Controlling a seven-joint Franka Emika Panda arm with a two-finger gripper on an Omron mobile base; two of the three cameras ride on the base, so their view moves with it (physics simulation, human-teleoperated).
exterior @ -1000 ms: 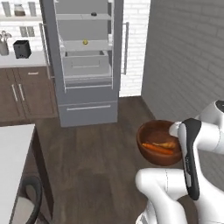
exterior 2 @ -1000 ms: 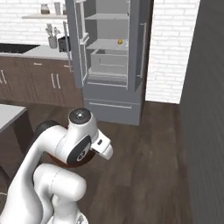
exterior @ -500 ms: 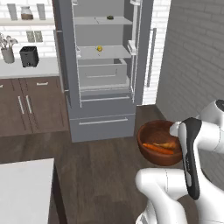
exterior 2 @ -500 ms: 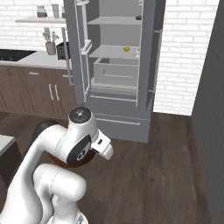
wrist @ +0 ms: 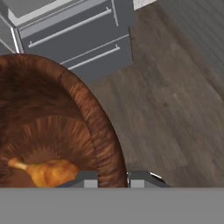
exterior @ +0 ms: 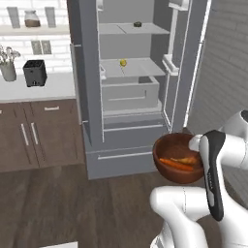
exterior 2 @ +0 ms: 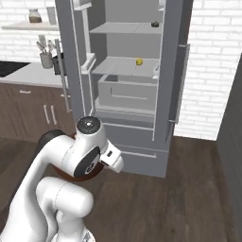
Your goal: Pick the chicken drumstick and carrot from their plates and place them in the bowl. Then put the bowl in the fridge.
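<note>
Bowl (exterior: 178,157) of dark wood, holding the drumstick (wrist: 47,171) and carrot (exterior: 175,163), is carried with its rim clamped between the closed fingers of the gripper (wrist: 111,179) (low, near the arm), while the open fridge (exterior: 128,92) stands directly ahead, its shelves higher and beyond.

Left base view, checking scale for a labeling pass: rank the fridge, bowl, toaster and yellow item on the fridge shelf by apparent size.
1. Fridge
2. Bowl, though it sits nearest the camera
3. Toaster
4. Yellow item
</note>
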